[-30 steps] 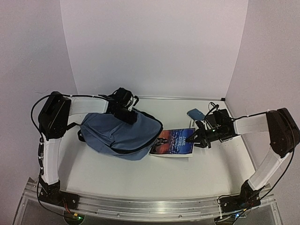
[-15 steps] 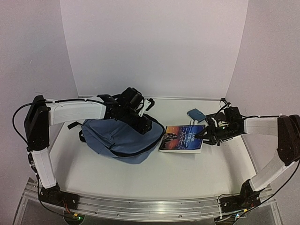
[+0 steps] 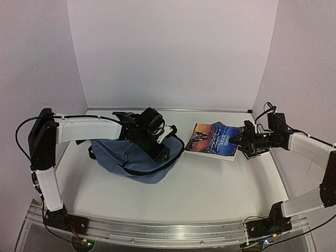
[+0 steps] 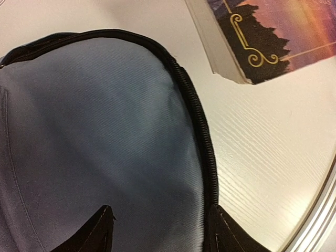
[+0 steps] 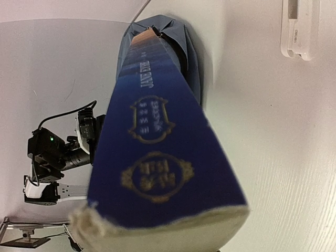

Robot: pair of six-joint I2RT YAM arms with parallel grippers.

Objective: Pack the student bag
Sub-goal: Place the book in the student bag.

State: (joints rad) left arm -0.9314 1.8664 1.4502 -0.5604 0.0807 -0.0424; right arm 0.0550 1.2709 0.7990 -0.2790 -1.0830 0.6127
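Directly beneath left end effector [image 3: 160,152] — student bag [image 3: 118,153].

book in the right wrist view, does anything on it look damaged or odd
Yes: the book looks worn. Along its near edge, at the bottom of the right wrist view, the blue cover ends in a ragged, frayed line against the pale pages, worst at the left corner.

student bag [image 3: 116,160] on white table [image 3: 210,184]
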